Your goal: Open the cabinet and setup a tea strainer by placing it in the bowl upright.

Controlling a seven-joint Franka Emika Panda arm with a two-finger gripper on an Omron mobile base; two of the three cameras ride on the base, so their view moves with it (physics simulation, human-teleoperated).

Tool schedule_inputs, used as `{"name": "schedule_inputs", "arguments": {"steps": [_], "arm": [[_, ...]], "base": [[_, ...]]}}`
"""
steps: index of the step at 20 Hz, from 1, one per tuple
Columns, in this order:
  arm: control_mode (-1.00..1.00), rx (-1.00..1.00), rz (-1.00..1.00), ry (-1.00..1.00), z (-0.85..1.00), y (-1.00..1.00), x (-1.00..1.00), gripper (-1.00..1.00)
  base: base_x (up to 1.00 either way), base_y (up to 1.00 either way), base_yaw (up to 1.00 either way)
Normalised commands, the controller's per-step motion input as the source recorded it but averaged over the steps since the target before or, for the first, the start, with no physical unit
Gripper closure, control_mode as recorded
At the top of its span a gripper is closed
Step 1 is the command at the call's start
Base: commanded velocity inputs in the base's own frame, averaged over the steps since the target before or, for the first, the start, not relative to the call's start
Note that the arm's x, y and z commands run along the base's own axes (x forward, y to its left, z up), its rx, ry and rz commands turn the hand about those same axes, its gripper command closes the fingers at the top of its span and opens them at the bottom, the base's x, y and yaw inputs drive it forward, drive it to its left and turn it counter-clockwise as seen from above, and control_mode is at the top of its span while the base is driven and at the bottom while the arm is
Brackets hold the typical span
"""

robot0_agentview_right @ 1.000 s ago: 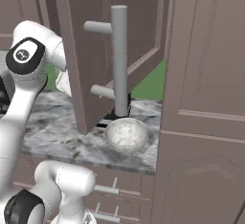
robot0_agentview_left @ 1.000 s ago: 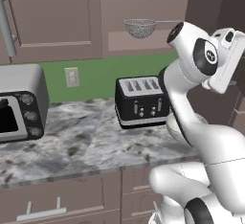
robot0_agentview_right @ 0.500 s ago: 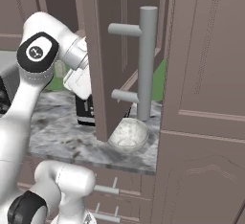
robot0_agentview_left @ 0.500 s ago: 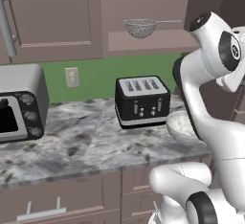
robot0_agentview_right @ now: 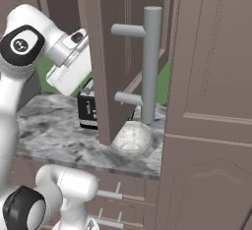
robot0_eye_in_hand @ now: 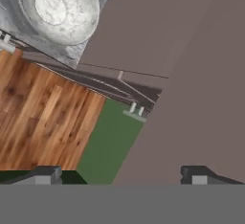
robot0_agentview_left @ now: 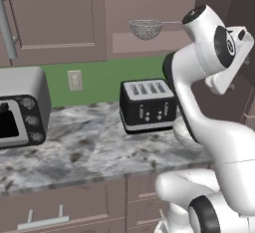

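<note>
- Your arm rises from the base, bends at the elbow over the counter (robot0_agentview_left: 94, 142) and ends with the hand raised beside the open cabinet (robot0_agentview_right: 106, 52).
- In the right base view the white hand sits just left of the swung-out door, near the door's upper half.
- The gripper (robot0_eye_in_hand: 122, 174) stands wide open; its two dark fingertips (robot0_eye_in_hand: 45, 173) are spread far apart with nothing between them.
- The hand view is rolled: the brown door panel fills its right side, with wood floor and green wall lower left.
- The door's long grey bar handle (robot0_agentview_right: 150, 62) stands upright on the side facing you in the right base view.
- The strainer (robot0_agentview_left: 146, 28) is up in the cabinet on its shelf, mesh basket hanging downward, thin handle running right towards your arm's upper joint.
- The bowl (robot0_agentview_right: 132, 138) sits on the counter just below the door's lower edge, beside the toaster (robot0_agentview_left: 147, 105).
- You can see straight into the bowl (robot0_eye_in_hand: 58, 8) from the hand view, upper left; it holds nothing.
- In the left base view the bowl's rim (robot0_agentview_left: 180, 130) peeks out behind your arm, right of the toaster.
- A microwave (robot0_agentview_left: 22, 107) stands at the counter's left end, well apart from the bowl.
</note>
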Motion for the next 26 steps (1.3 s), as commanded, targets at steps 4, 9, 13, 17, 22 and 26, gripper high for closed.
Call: {"name": "schedule_inputs", "arguments": {"steps": [4, 9, 13, 17, 22, 26], "arm": [[-1.00, 0.15, 0.07, -0.05, 0.00, 0.64, 0.44, -1.00], [-1.00, 0.14, 0.24, -0.23, 0.00, 0.51, 0.40, -1.00], [-1.00, 0.13, 0.41, -0.39, 0.00, 0.28, 0.47, -1.00], [-1.00, 0.12, 0.27, -0.45, 0.00, 0.09, 0.30, -1.00], [-1.00, 0.08, 0.02, -0.12, 0.23, 0.13, 0.29, -1.00], [-1.00, 0.14, 0.00, -0.04, 0.37, 0.11, 0.20, -1.00]], "base": [[0.00, 0.00, 0.00], [0.00, 0.00, 0.00], [0.00, 0.00, 0.00], [0.00, 0.00, 0.00], [0.00, 0.00, 0.00], [0.00, 0.00, 0.00]]}}
